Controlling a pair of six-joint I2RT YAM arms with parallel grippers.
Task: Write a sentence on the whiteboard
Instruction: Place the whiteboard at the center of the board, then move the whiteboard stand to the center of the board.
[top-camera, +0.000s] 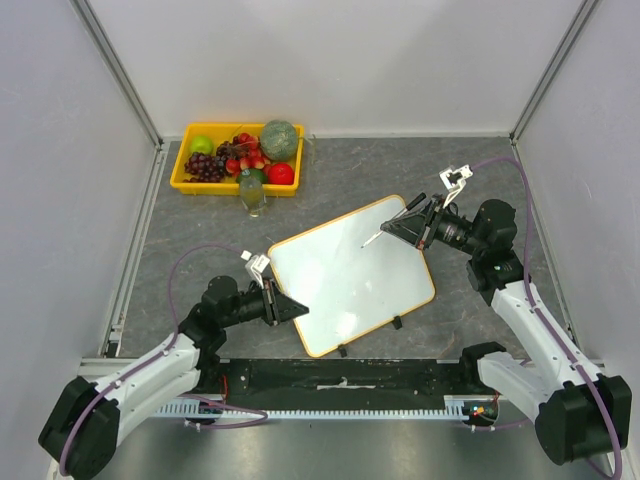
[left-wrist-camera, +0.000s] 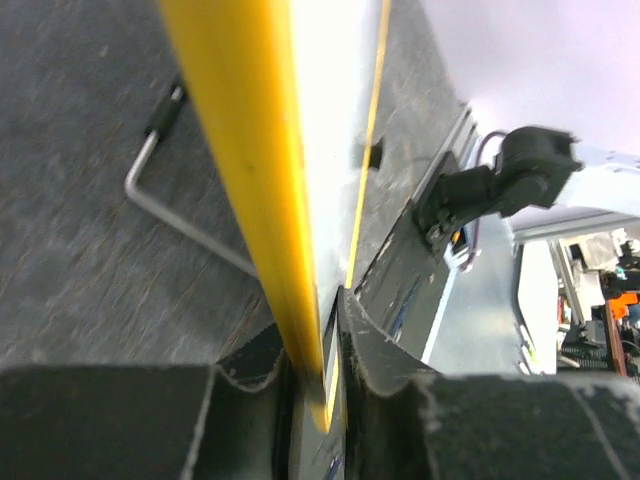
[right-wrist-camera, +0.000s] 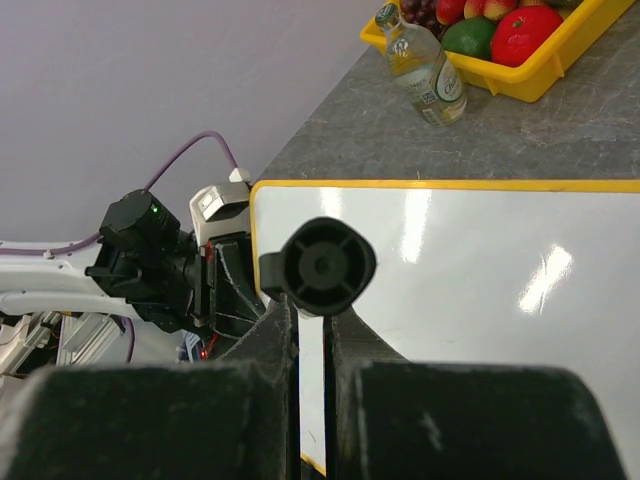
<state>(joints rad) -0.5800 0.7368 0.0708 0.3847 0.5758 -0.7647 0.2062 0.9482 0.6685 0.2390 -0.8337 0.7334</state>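
Note:
The whiteboard (top-camera: 350, 275) lies tilted on the grey table, white with an orange-yellow frame and two black clips on its near edge. No writing shows on it; the sentence is not visible. My left gripper (top-camera: 290, 308) is shut on the board's left edge, and in the left wrist view (left-wrist-camera: 318, 345) the jaws clamp the yellow frame (left-wrist-camera: 240, 150). My right gripper (top-camera: 405, 225) is shut on a marker (top-camera: 385, 230) whose tip points at the board's upper middle. In the right wrist view the marker's black end (right-wrist-camera: 318, 265) sits between my fingers (right-wrist-camera: 270, 340) over the board (right-wrist-camera: 450, 270).
A yellow fruit tray (top-camera: 185, 180) with several fruits stands at the back left, with a small bottle (top-camera: 254, 192) in front of it; both also show in the right wrist view, tray (right-wrist-camera: 545, 65) and bottle (right-wrist-camera: 425, 65). A bent wire leg (left-wrist-camera: 160, 200) lies under the board. Enclosure walls stand on three sides.

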